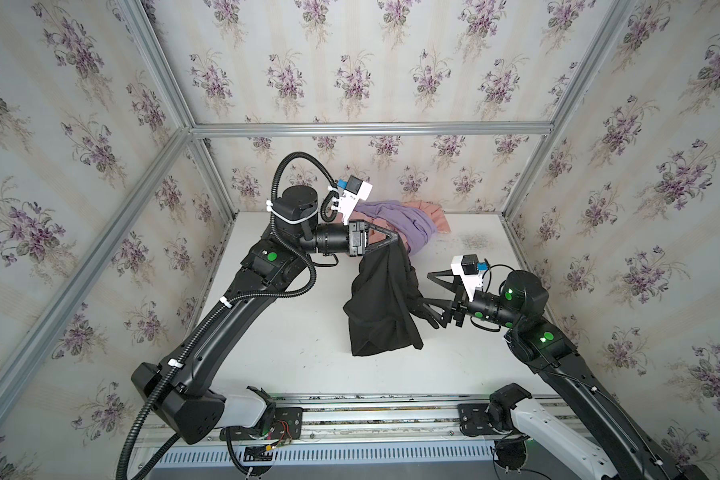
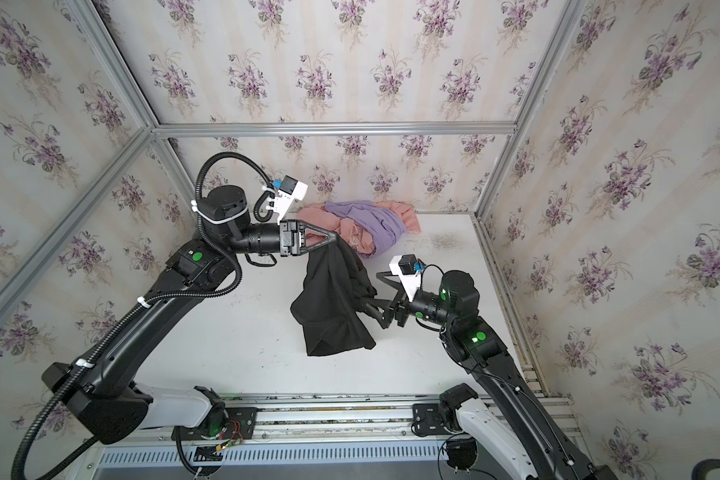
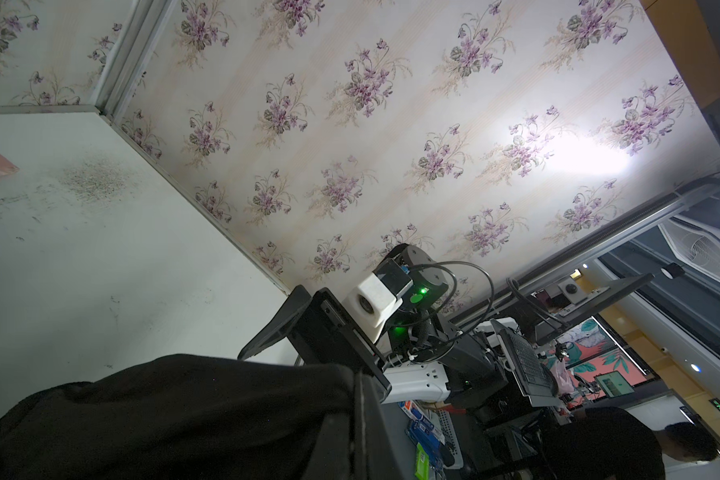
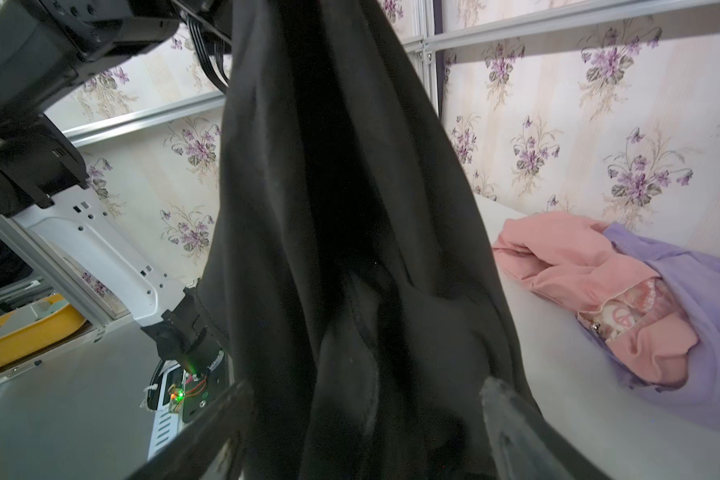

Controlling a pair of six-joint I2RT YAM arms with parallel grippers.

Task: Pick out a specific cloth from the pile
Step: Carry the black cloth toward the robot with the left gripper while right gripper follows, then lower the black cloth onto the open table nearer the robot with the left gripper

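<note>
Left gripper [image 1: 396,241]: clamped tight on the top edge of the cloth [image 1: 381,307], raised above the table [image 1: 283,345].
Right gripper [image 1: 428,300]: jaws parted at the cloth's right edge. In the right wrist view black fabric hangs between the two fingers [image 4: 516,419], which stand well apart.
Cloth: black, matte. It hangs from the left gripper in long folds, with its lower end open above the table near the middle.
Pile [image 2: 375,226]: at the table's far edge by the back wall.
Pile make-up: lavender cloth [image 1: 395,222] lies over salmon-pink cloth [image 1: 433,216]. Patterned trim [image 4: 624,307] shows between them.
Cloth to pile: just beside each other; cannot tell if they touch.
</note>
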